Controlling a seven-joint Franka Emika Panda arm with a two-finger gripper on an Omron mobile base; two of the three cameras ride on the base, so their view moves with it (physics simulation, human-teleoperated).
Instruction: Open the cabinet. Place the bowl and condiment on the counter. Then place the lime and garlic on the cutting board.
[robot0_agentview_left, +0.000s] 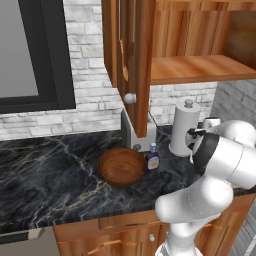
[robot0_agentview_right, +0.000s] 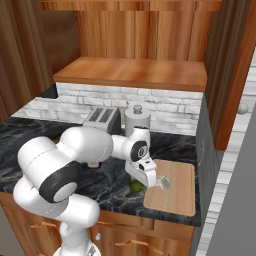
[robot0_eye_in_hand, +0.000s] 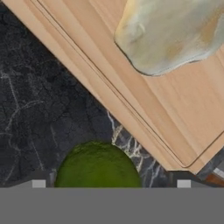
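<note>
The bowl (robot0_agentview_left: 121, 166) and condiment (robot0_agentview_left: 153, 157) stand together on the counter (robot0_agentview_left: 45, 170).

Silver two-slot toaster (robot0_agentview_right: 102, 118) standing against the white brick backsplash (robot0_agentview_left: 85, 107), partly hidden in the left base view. White paper-towel roll (robot0_agentview_left: 183, 131) upright on its holder, topped by a round grey knob (robot0_agentview_left: 188, 103), just beside the toaster. Dark-framed window (robot0_agentview_left: 31, 55) at upper left. Wooden base cabinets (robot0_agentview_right: 150, 239) along the lower edge.
</note>
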